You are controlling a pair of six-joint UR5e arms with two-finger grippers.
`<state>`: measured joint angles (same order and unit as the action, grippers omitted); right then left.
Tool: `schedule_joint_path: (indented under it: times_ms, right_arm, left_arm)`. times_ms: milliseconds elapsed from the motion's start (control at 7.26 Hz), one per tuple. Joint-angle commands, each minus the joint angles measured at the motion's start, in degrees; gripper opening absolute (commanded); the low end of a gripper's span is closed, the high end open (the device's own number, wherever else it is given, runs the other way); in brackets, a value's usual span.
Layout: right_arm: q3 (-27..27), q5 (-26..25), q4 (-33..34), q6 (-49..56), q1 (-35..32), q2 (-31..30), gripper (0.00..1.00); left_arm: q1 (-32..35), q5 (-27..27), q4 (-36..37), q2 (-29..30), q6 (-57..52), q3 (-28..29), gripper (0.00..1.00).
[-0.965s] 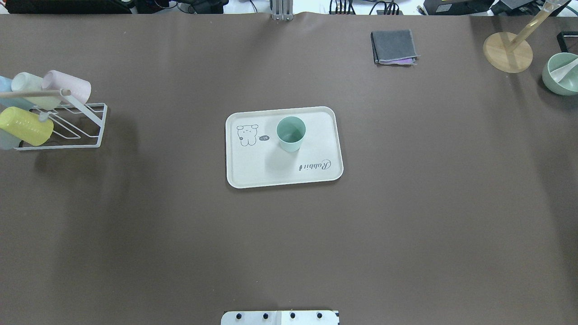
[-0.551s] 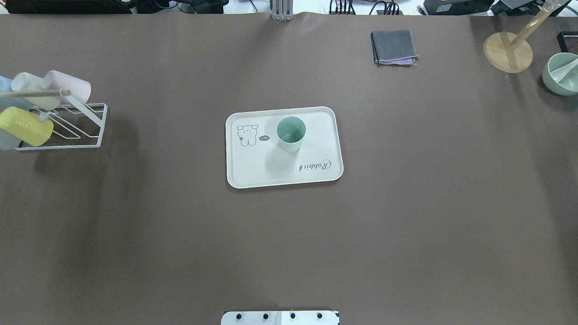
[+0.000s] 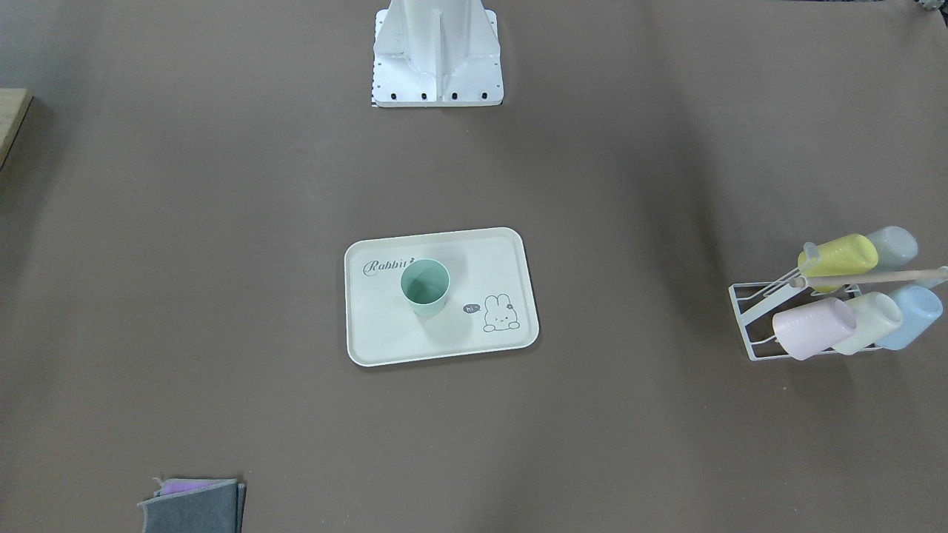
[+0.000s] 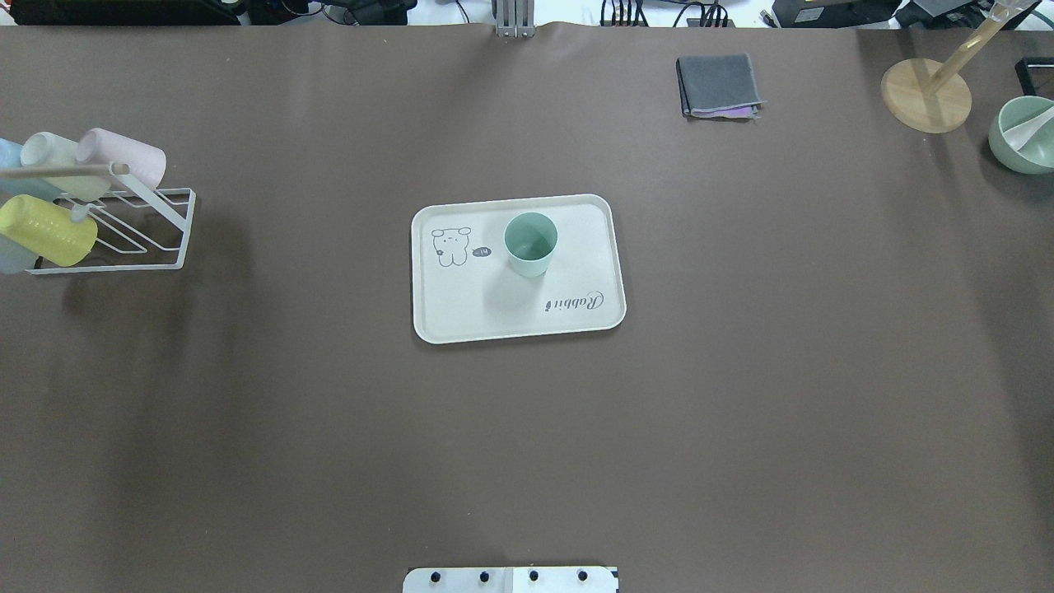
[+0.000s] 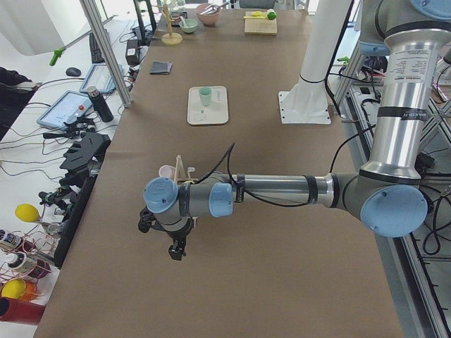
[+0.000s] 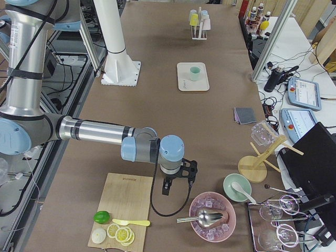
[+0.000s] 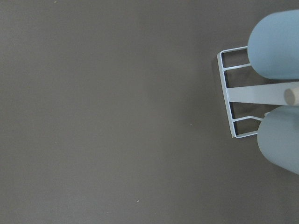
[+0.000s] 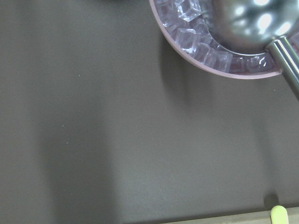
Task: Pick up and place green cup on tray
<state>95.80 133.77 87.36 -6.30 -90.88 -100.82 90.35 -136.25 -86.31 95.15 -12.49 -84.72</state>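
Off to the left, a wire rack point(image 4: 136, 235) holds pastel cups. At centre, the cream tray point(image 4: 461, 305) carries the green cup point(image 4: 530, 244): small, matte mint, handleless, slightly tapered, upright, mouth open. The left gripper point(image 5: 176, 250) and right gripper point(image 6: 167, 189) hang well apart from it; both are wide open.

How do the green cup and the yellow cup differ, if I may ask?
The green cup stands upright, mouth up; the yellow cup lies tilted on its side. The green cup sits on the tray; the yellow cup rests on the wire rack. Both are plain handleless cups of similar size.
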Motion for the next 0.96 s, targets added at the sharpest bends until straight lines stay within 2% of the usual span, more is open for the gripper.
schedule_joint_path:
  times_ms: [0, 551, 827]
  right_arm:
    - [0.0, 0.0, 0.0, 0.0, 0.0, 0.0, 1.0]
    - [0.0, 0.0, 0.0, 0.1, 0.0, 0.0, 1.0]
    - [-0.1, 0.0, 0.0, 0.0, 0.0, 0.0, 1.0]
  left_arm:
    - [0.0, -0.1, -0.1, -0.1, -0.1, -0.1, 0.99]
    - [0.0, 0.3, -0.8, -1.3, 0.0, 0.8, 0.99]
    - [0.0, 0.5, -4.6, -1.8, 0.0, 3.2, 0.99]
